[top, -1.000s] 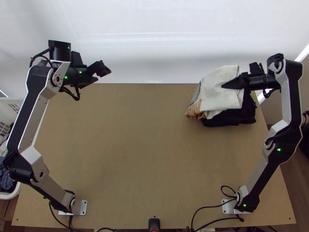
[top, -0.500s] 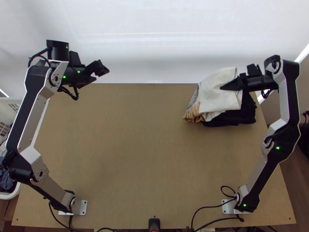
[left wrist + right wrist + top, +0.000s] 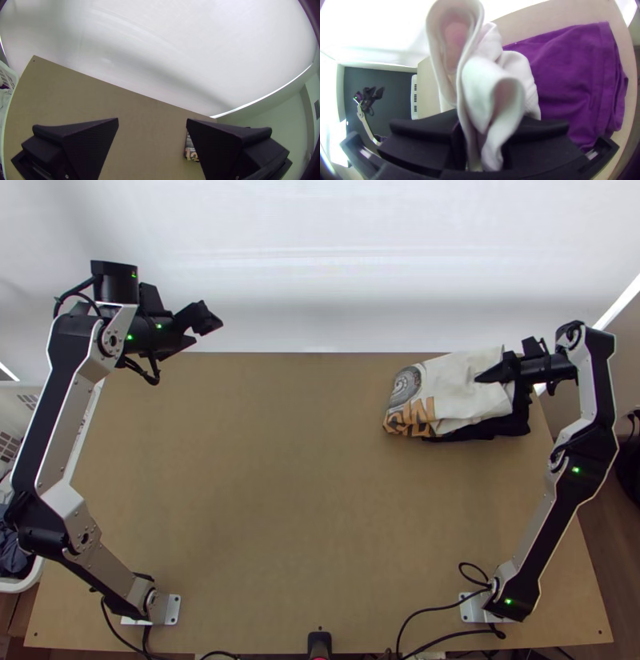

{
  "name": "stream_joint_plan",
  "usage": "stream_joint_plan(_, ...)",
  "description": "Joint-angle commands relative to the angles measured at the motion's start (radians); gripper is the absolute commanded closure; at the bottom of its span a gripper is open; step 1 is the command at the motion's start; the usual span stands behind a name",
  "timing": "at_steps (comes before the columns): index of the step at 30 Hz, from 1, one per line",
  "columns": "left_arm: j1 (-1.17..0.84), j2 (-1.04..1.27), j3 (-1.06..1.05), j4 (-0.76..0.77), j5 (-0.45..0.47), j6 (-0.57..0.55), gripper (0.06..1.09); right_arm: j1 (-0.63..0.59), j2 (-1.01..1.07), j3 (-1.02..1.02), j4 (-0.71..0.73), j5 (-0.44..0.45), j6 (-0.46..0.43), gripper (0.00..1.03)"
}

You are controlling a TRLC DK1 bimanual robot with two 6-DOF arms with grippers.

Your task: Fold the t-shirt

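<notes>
My left gripper (image 3: 204, 328) is above the table's far left edge, fingers wide apart, nothing between them; the left wrist view shows the gripper (image 3: 152, 123) likewise open. A white t-shirt (image 3: 460, 384) with a grey and orange print lies folded in layers at the far right, partly over dark cloth. My right gripper (image 3: 482, 377) is at its right part. In the right wrist view that gripper (image 3: 483, 146) is shut on bunched folds of the white t-shirt (image 3: 486, 90), which loop up from its fingers. Part of the print (image 3: 191, 153) shows beside a finger in the left wrist view.
Under and beside the t-shirt is a dark folded cloth (image 3: 480, 430), purple cloth (image 3: 566, 76) in the right wrist view. A white basket (image 3: 32, 572) with laundry stands off the table's left edge. Bare wooden tabletop (image 3: 304, 484) stretches between the arms.
My right gripper has come down the picture and slightly right, holding the t-shirt, whose far edge is lower and whose print shows more. The left gripper has drifted slightly left.
</notes>
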Motion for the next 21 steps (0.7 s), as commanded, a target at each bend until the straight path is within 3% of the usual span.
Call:
stream_joint_plan(1, 0.004, 0.02, 0.026, -0.003, -0.003, -0.003, 0.1, -0.032, 0.027, 0.03, 0.086, 0.024, 0.04, 1.0)
stream_joint_plan(7, 0.004, 0.024, 0.026, -0.003, -0.003, -0.003, 0.09, -0.068, 0.021, 0.032, 0.223, 0.105, 0.083, 1.0)
stream_joint_plan(16, 0.004, 0.034, 0.038, -0.003, -0.003, -0.005, 0.09, -0.104, 0.013, 0.027, 0.213, 0.117, 0.075, 0.97)
stream_joint_plan(18, 0.004, 0.034, 0.04, -0.001, -0.003, -0.005, 0.09, -0.108, 0.01, 0.026, 0.213, 0.119, 0.073, 0.73)
stream_joint_plan(19, 0.004, 0.034, 0.04, -0.001, -0.003, -0.005, 0.09, -0.111, 0.008, 0.027, 0.216, 0.128, 0.076, 0.52)
stream_joint_plan(20, 0.004, 0.034, 0.04, -0.003, -0.003, -0.005, 0.1, -0.113, 0.007, 0.027, 0.216, 0.146, 0.075, 0.21)
stream_joint_plan(21, 0.004, 0.034, 0.04, -0.003, -0.003, -0.005, 0.09, -0.116, 0.001, 0.027, 0.221, 0.166, 0.072, 0.02)
